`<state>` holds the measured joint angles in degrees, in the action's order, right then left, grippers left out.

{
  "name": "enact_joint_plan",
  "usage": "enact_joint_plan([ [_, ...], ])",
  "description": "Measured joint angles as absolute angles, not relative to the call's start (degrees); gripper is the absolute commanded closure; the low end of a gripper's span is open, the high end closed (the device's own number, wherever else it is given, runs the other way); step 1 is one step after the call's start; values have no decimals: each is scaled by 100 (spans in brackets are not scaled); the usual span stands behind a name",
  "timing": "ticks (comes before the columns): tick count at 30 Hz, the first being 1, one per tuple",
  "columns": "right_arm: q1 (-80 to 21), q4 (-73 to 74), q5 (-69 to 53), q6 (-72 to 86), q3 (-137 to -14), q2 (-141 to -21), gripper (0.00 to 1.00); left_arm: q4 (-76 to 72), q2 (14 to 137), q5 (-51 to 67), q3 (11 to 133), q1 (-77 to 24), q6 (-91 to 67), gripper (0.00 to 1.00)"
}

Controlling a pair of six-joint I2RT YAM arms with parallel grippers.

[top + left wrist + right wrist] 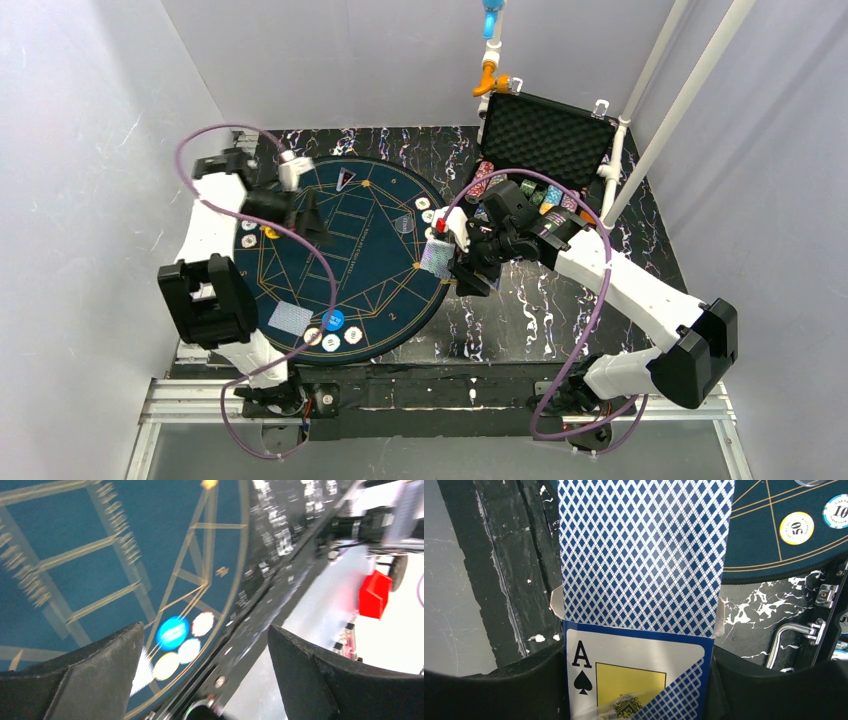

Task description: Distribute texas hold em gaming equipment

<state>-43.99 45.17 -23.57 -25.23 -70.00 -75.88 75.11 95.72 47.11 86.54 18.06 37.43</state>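
My right gripper (636, 680) (456, 262) is shut on a box of playing cards (634, 670) at the mat's right edge. The box shows an ace of spades, and blue-patterned cards (644, 555) stick out of its top. My left gripper (205, 628) (308, 214) hangs open and empty over the upper left of the round dark-blue mat (370, 250). The blurred left wrist view looks down on a blue button disc (172, 632) and three pale chips (189, 650). One card (290, 318) lies face down on the mat's near edge beside that button (333, 321).
The black foam-lined case (545, 135) stands open at the back right, with rows of chips (540, 195) inside. More chips lie at the mat's right rim (796, 528) (426, 210) and left rim (250, 232). White poles (660, 120) rise at the right.
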Motion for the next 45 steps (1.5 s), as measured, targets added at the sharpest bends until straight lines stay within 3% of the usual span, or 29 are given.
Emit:
enact_joint_plan([
  [5, -4399, 4418, -2408, -2453, -6997, -7588, 99, 6405, 8927, 5544, 8173, -316, 1992, 7],
  [9, -4399, 4340, -2447, -2416, -6997, -7588, 99, 5301, 8597, 5961, 7780, -1334, 502, 8],
  [17, -4399, 4305, -2469, -2416, -6997, -7588, 99, 3483, 8571, 6213, 7400, -2176, -1457, 8],
  [23, -4399, 4305, -2486, -2416, -6997, -7588, 99, 2821, 8580, 6204, 7384, -2443, -2091, 11],
  [33, -4399, 4244, -2532, -2416, -6997, -7588, 99, 2550, 8809, 6034, 7382, -2659, -2392, 27],
  [40, -4399, 4189, -2547, -2416, -6997, -7583, 99, 2646, 9021, 6027, 7373, -2714, -2401, 59],
  [45, -4401, 4261, -2521, -2416, -6997, -7581, 99, 2775, 8978, 6246, 7358, -2711, -2268, 67],
])
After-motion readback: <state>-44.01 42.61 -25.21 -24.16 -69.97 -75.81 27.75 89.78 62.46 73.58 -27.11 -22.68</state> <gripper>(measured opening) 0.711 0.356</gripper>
